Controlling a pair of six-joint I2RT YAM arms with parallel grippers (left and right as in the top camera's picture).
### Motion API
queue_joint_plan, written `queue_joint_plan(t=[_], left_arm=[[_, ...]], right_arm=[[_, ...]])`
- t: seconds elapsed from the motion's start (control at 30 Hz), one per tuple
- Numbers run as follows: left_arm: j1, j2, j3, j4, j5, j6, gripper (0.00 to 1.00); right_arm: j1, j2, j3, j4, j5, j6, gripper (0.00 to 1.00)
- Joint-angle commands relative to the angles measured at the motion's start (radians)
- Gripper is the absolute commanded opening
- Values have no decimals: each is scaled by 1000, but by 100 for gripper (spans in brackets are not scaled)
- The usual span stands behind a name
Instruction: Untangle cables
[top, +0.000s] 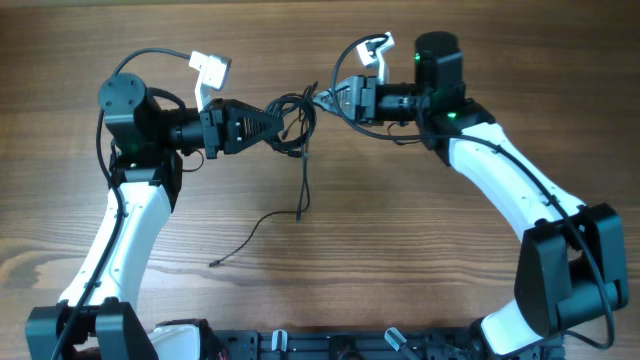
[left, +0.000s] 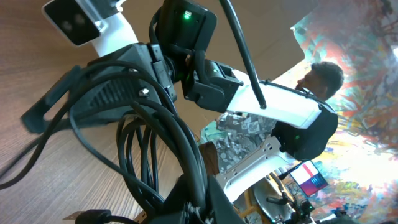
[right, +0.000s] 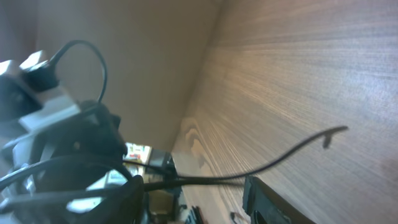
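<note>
Over the wood-grain table (top: 400, 230), a dark tangle of thin cables (top: 296, 112).

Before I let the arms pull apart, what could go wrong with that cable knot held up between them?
The left fingers are shut on the cables at the bundle itself, so pulling may tighten the knot. The right fingers stand apart with one thin strand across the gap, and it could slip out. The loose tail trailing on the table may snag.
</note>
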Motion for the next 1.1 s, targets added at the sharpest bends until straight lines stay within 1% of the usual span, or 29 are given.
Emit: queue_joint_plan(t=[0.0, 0.03, 0.1, 0.2, 0.23, 0.33, 0.43, 0.5, 0.57, 0.6, 0.63, 0.7, 0.73, 0.77, 0.87, 0.97, 1.07], left_arm=[[5, -22, 16, 6, 18, 27, 8], [5, -22, 16, 6, 18, 27, 8], [5, -22, 16, 6, 18, 27, 8], [5, -22, 16, 6, 18, 27, 8], [6, -22, 16, 6, 18, 27, 7], [18, -22, 16, 3, 18, 26, 7], [42, -22, 16, 2, 18, 26, 6], [57, -22, 16, 3, 18, 26, 4], [66, -22, 16, 2, 17, 23, 4], [68, -22, 16, 2, 18, 23, 4], [68, -22, 16, 2, 18, 23, 4], [68, -22, 16, 2, 17, 23, 4], [68, -22, 16, 2, 17, 23, 4], [68, -22, 16, 2, 17, 23, 4], [67, -22, 16, 2, 17, 23, 4], [67, -22, 16, 2, 18, 23, 4], [67, -22, 16, -1, 18, 23, 4]], right_arm=[[11, 3, 3, 6, 74, 87, 59], [10, 3, 3, 8, 74, 86, 61], [10, 3, 3, 39, 63, 84, 62], [10, 3, 3, 127, -2, 74, 63], [6, 3, 3, 165, -25, 62, 65], [-22, 3, 3, 211, -57, 59, 67], [-52, 3, 3, 238, -111, 6, 67], [-59, 3, 3, 233, -143, -68, 67], [-59, 3, 3, 204, -153, -123, 66], [-58, 3, 3, 182, -149, -122, 66], [-57, 3, 3, 168, -145, -117, 63], [-50, 3, 3, 131, -125, -80, 58], [-44, 3, 3, 112, -109, -44, 54], [-36, 3, 2, 97, -89, -5, 52], [-2, 4, -7, 93, -60, 116, 52], [22, 4, -7, 95, -39, 175, 52], [43, 5, -7, 111, -18, 239, 47]])
